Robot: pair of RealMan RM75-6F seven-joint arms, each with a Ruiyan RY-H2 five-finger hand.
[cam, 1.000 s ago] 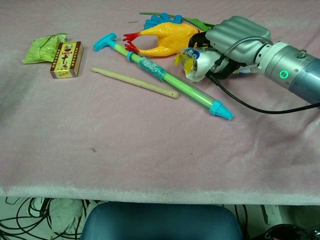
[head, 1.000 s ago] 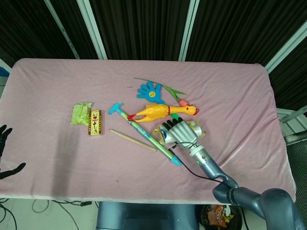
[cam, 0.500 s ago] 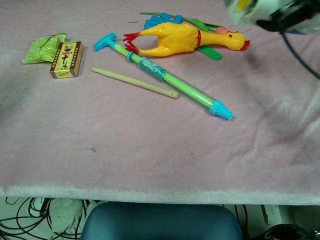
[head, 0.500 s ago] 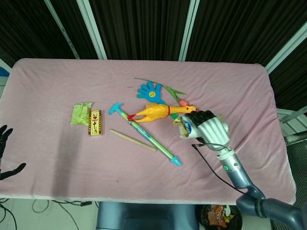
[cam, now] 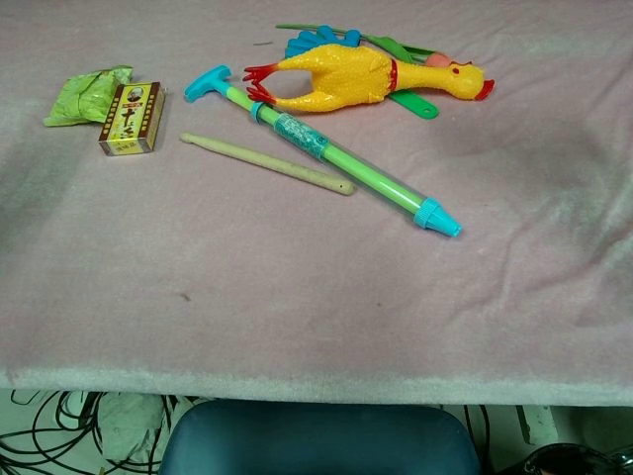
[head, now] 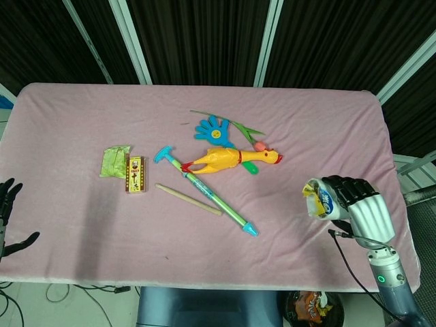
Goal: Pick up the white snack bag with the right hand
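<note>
Fingers point(head: 340, 185) of the right hand point(head: 360, 208) curl around the white snack bag point(head: 317, 201), gripping it.

pink-clothed table point(head: 82, 225) — rubber chicken point(head: 225, 159), green stick point(head: 214, 197), small box point(head: 135, 174)

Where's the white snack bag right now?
In the head view, the white snack bag is held in the right hand over the table's right side, right of the rubber chicken. The chest view doesn't show it.

one rubber chicken point(head: 228, 159), one green tube point(head: 215, 198), one wooden stick point(head: 188, 199), one small box point(head: 136, 174), one blue hand toy point(head: 214, 130), one green packet point(head: 114, 161), one snack bag point(head: 319, 201).
</note>
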